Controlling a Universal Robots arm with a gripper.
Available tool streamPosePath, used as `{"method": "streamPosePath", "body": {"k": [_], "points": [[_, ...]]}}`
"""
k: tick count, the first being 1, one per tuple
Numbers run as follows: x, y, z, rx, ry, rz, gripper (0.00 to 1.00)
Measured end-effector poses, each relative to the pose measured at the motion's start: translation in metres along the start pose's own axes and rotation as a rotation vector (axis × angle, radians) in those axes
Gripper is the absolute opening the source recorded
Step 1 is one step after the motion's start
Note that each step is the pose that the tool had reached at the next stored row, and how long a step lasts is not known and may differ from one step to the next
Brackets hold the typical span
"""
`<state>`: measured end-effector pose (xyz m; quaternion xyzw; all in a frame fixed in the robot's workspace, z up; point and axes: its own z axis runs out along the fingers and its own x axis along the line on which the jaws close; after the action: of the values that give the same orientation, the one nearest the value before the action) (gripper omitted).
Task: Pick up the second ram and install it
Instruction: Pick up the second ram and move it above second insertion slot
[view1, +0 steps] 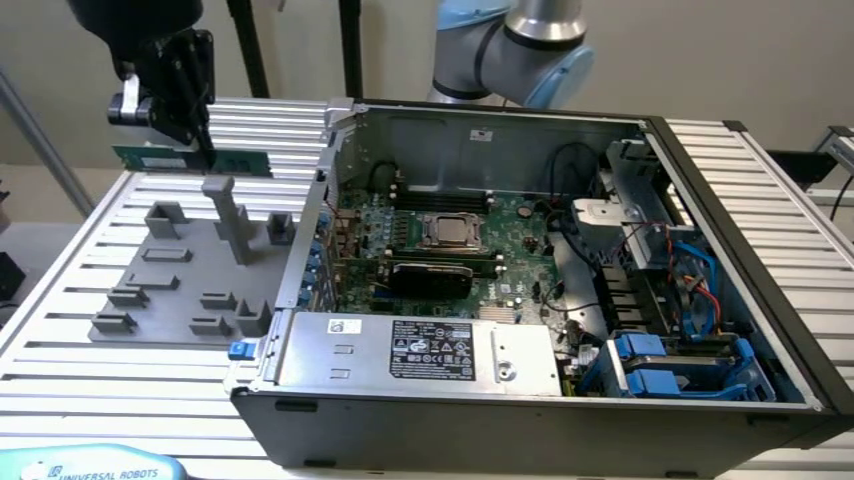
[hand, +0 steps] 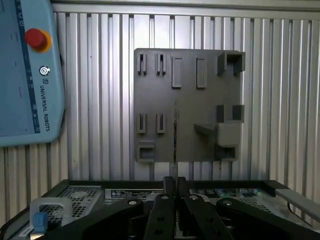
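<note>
Exterior view: ram aloft near the counter's far edge

The tool (view1: 200, 148) pinches the second ram (view1: 247, 161), held in open air above the grey fixture (view1: 174, 290) on the counter (view1: 67, 340), apart from the open computer case (view1: 467, 125). In the wrist view the ram is a thin edge-on line, its chips indistinct.

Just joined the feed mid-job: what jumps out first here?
The black hand at the exterior view's upper left grips a thin green circuit-board RAM stick over the grey plastic fixture plate. Right of it lies the open grey computer case, motherboard exposed.
</note>
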<state>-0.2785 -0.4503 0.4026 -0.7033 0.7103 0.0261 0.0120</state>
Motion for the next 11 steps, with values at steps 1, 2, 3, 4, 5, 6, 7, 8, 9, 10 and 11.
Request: {"method": "streamPosePath", "body": {"k": [1,2,3,4,5,6,7,8,9,10,11], "points": [[0.0,-0.0038,-0.0008,0.0004,0.0001,0.0,0.14],[0.0,-0.0076,-0.0015,0.0008,0.0001,0.0,0.14],[0.0,-0.0114,-0.0021,0.0011,0.0001,0.0,0.14],[0.0,-0.0151,-0.0026,0.0015,0.0001,0.0,0.14],[0.0,-0.019,-0.0031,0.0018,0.0,0.0,0.14],[0.0,-0.023,-0.0035,0.002,0.0001,0.0,0.14],[-0.001,-0.0273,-0.0039,0.0023,0.0001,0.0,0.14],[-0.001,-0.0313,-0.0041,0.0025,0.0001,0.0,0.14],[-0.001,-0.0354,-0.0044,0.0028,0.0001,0.0,0.14],[-0.001,-0.0395,-0.0046,0.0031,0.0,0.0,0.14],[-0.001,-0.0436,-0.0048,0.0033,0.0001,0.0,0.14]]}}
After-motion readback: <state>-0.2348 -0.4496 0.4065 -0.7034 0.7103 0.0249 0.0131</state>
